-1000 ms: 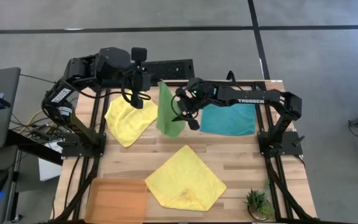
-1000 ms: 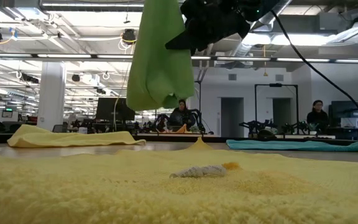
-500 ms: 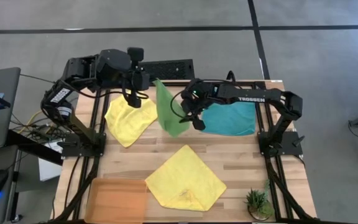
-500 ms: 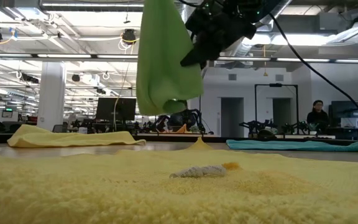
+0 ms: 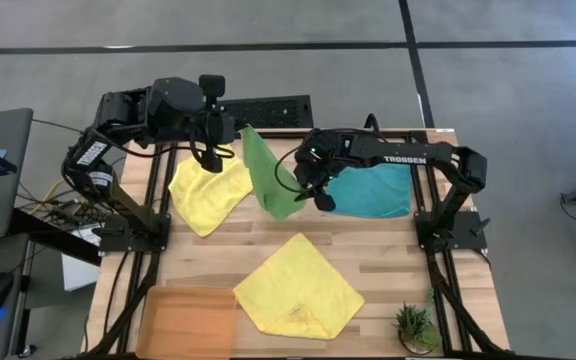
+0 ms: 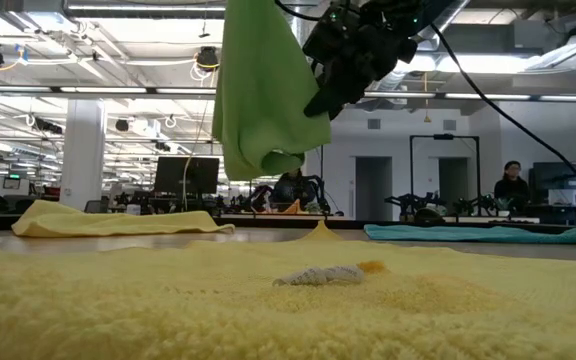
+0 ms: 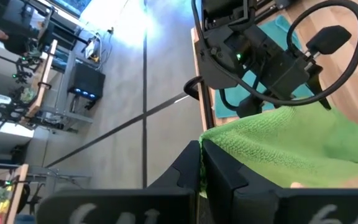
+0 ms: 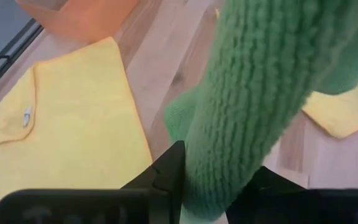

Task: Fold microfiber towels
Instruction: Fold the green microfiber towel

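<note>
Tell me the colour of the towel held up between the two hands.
Lime green towel, clearest in the low view.

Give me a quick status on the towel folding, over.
Left gripper shut on green towel, holding it above the table. Right gripper closing on the towel's lower part. Yellow towels and teal towel flat, unfolded. Nothing in the way.

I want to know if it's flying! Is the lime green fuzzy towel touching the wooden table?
Apart. In the low view the lime green fuzzy towel hangs in the air, its bottom edge clearly above the wooden table, with the room showing through the gap.
</note>
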`<state>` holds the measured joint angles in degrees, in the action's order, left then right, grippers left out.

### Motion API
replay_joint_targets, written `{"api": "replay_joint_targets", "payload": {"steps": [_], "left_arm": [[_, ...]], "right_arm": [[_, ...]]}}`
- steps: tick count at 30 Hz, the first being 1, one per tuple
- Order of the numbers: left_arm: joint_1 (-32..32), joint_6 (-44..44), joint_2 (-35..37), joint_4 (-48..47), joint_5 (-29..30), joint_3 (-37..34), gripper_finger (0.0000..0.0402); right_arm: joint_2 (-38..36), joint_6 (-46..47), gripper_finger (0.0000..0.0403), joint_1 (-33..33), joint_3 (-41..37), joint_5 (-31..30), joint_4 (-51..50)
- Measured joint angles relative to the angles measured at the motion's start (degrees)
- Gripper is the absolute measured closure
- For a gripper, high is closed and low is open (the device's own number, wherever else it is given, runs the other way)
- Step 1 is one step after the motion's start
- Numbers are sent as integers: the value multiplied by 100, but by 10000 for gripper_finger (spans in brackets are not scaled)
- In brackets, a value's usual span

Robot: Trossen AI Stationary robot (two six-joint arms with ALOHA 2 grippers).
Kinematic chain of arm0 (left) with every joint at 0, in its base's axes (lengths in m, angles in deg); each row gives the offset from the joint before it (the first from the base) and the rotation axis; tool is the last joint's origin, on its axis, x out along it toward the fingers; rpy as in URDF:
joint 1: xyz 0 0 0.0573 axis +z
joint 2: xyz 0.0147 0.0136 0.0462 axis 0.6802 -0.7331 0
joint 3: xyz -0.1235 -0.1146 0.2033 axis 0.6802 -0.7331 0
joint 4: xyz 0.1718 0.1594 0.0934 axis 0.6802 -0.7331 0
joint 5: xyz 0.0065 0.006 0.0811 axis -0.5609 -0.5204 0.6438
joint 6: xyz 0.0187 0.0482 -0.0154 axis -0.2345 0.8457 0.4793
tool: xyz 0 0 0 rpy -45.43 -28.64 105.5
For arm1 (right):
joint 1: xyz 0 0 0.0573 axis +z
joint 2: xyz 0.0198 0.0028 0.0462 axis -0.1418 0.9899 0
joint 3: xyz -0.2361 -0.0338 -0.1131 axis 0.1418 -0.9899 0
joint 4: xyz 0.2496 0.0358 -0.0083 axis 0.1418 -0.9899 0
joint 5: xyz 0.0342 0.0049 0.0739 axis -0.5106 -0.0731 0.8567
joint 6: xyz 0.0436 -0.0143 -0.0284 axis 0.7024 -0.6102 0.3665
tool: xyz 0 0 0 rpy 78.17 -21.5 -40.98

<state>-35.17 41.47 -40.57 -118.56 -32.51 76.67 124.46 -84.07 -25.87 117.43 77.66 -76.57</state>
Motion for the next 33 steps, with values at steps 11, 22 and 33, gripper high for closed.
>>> {"api": "replay_joint_targets", "payload": {"steps": [11,22,33], "left_arm": [[0,-160,0,-153,-3,0,402],[0,-709,0,-556,-59,0,401],[-2,-2077,-167,-1338,-304,-116,402]], "right_arm": [[0,34,325,-48,0,0,-583],[-223,38,394,-117,9,-203,-649],[-1244,82,394,-409,4,-1453,-813]]}}
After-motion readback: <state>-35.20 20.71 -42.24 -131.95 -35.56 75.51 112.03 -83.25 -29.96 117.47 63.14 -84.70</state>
